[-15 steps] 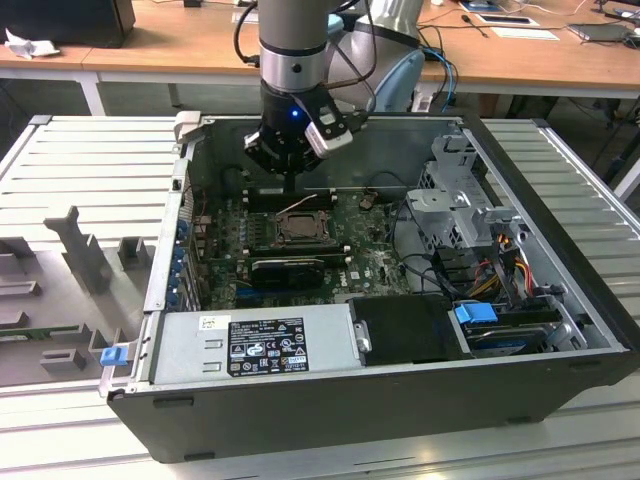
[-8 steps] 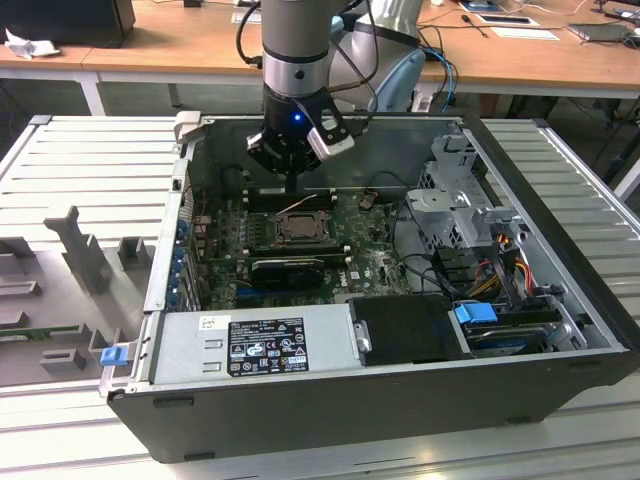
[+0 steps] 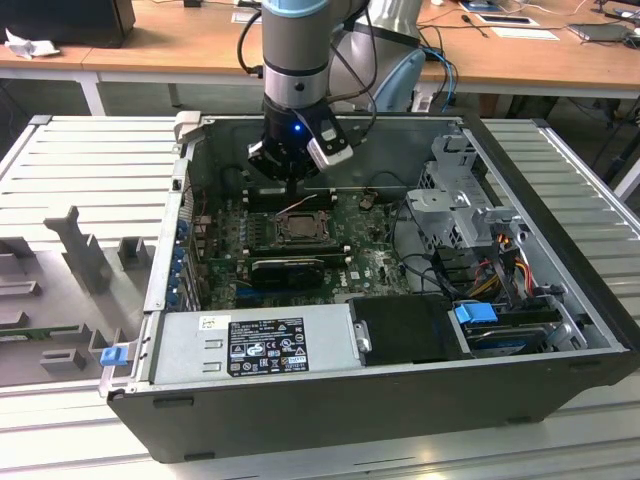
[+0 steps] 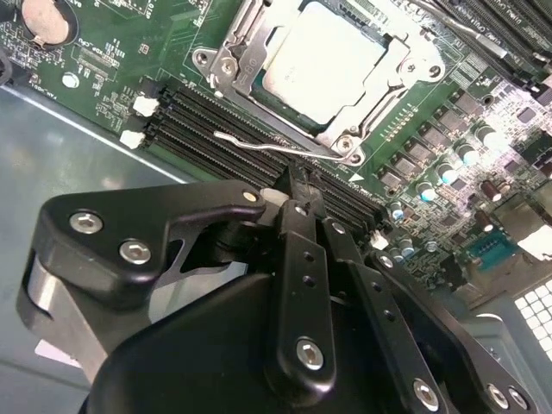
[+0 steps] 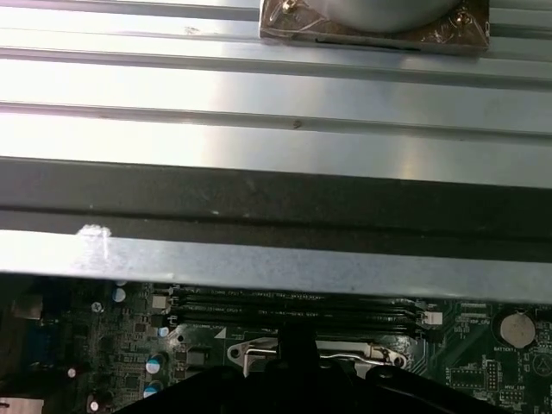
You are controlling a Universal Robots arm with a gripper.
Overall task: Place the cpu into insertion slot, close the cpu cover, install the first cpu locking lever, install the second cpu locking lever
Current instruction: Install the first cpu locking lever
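Note:
The cpu (image 4: 323,56), silvery with a paler rim, lies flat in the insertion slot (image 3: 297,228) on the green motherboard. The cpu cover (image 4: 248,62), a metal frame, is folded down around the cpu. A thin wire locking lever (image 4: 259,145) slants up from the socket edge that faces the memory slots. My gripper (image 4: 297,181) hangs right over that edge, fingers shut together, tips at the lever. The wire is not pinched between them. In the exterior view the gripper (image 3: 291,190) stands just behind the socket.
Black memory slots (image 4: 216,116) run between the socket and the case wall (image 5: 276,198). A coin battery (image 4: 43,19) sits on the board. A silvery power supply box (image 3: 265,345), a drive cage (image 3: 460,200) and cables (image 3: 500,250) crowd the open case.

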